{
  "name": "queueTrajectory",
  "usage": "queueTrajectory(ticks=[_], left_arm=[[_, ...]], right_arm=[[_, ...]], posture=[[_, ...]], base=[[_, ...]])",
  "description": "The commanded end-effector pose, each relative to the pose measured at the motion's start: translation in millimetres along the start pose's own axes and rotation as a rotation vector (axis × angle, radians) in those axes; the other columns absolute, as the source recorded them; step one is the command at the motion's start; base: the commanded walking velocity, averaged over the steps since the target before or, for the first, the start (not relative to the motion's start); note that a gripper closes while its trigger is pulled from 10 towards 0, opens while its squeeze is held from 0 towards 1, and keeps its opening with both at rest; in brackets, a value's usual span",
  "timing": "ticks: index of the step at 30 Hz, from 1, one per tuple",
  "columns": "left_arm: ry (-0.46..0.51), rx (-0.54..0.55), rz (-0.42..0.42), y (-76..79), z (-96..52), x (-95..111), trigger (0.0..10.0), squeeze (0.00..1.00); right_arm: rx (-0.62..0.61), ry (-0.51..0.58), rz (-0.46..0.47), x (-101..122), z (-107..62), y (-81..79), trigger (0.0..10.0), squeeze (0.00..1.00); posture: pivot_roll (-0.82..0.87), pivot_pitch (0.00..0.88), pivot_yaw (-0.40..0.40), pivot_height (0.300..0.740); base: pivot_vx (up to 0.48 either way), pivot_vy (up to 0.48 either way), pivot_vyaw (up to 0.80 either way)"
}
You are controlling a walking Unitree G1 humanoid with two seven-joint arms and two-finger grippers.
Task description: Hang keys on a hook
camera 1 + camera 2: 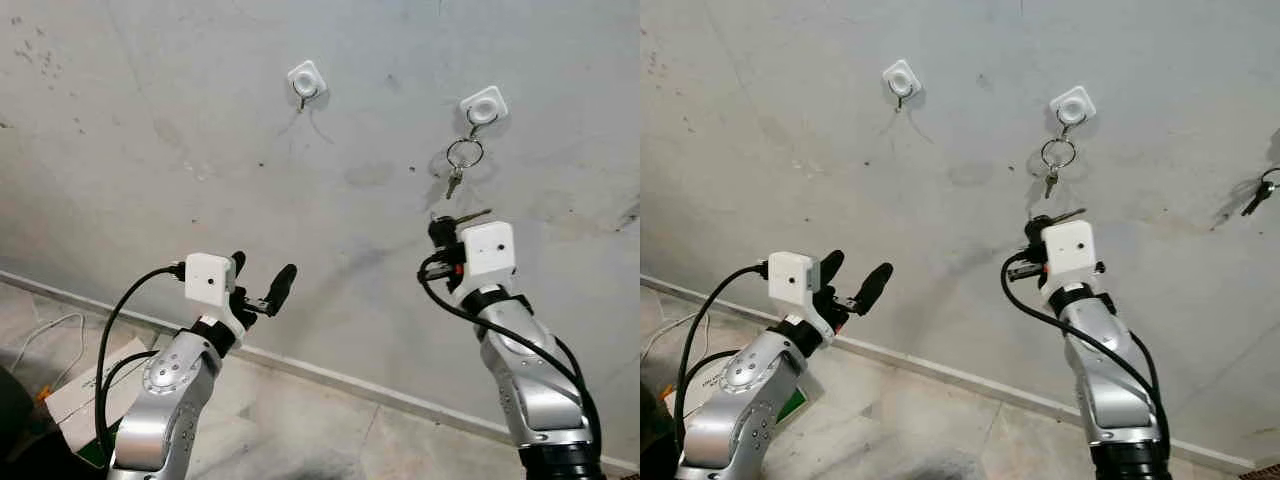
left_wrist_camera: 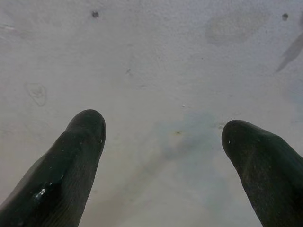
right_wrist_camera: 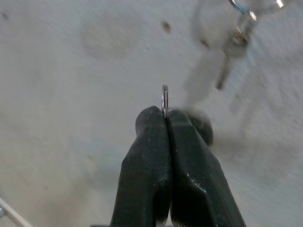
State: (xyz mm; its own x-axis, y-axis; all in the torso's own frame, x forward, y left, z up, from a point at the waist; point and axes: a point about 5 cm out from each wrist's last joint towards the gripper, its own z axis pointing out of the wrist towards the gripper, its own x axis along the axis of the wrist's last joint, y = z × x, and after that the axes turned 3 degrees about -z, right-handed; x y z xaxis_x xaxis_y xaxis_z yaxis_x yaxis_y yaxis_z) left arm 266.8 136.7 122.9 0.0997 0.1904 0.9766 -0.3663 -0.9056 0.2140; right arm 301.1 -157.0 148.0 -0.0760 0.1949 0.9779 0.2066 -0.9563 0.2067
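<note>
Two white hooks are stuck on the grey wall. The left hook (image 1: 307,78) is bare. From the right hook (image 1: 484,105) hang a key ring and a small key (image 1: 462,160). Just below that hanging key, my right gripper (image 1: 441,228) is raised and shut on a thin metal ring (image 3: 164,98), and a key (image 1: 474,215) sticks out sideways from its fingers. My left gripper (image 1: 262,285) is lower and to the left, open with nothing between its fingers (image 2: 78,156), pointing at bare wall.
Another bunch of keys (image 1: 1256,194) hangs on the wall at the far right. A skirting strip (image 1: 330,372) runs along the wall's foot above the tiled floor. A white cable and papers (image 1: 70,385) lie at the lower left.
</note>
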Motion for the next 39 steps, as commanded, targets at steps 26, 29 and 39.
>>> queueTrajectory(ticks=[26, 29, 39], left_arm=[[-0.063, 0.002, 0.081, 13.1, -58.0, -3.6, 10.0, 0.0], [-0.049, 0.004, 0.122, 12.2, -60.3, 3.9, 10.0, 0.0], [0.018, -0.018, 0.173, 16.9, -51.9, 24.6, 10.0, 0.0]], right_arm=[[0.212, 0.161, 0.105, 29.8, 54.9, -43.6, 10.0, 0.0], [0.28, 0.185, 0.131, 39.2, 61.5, -50.3, 10.0, 0.0], [0.413, 0.234, 0.153, 57.4, 71.7, -61.5, 10.0, 0.0]], posture=[[0.16, 0.085, 0.008, 0.74], [0.18, 0.087, 0.004, 0.74], [0.2, 0.08, 0.009, 0.74]], base=[[0.0, 0.0, 0.0], [0.0, 0.0, 0.0], [0.0, 0.0, 0.0]])
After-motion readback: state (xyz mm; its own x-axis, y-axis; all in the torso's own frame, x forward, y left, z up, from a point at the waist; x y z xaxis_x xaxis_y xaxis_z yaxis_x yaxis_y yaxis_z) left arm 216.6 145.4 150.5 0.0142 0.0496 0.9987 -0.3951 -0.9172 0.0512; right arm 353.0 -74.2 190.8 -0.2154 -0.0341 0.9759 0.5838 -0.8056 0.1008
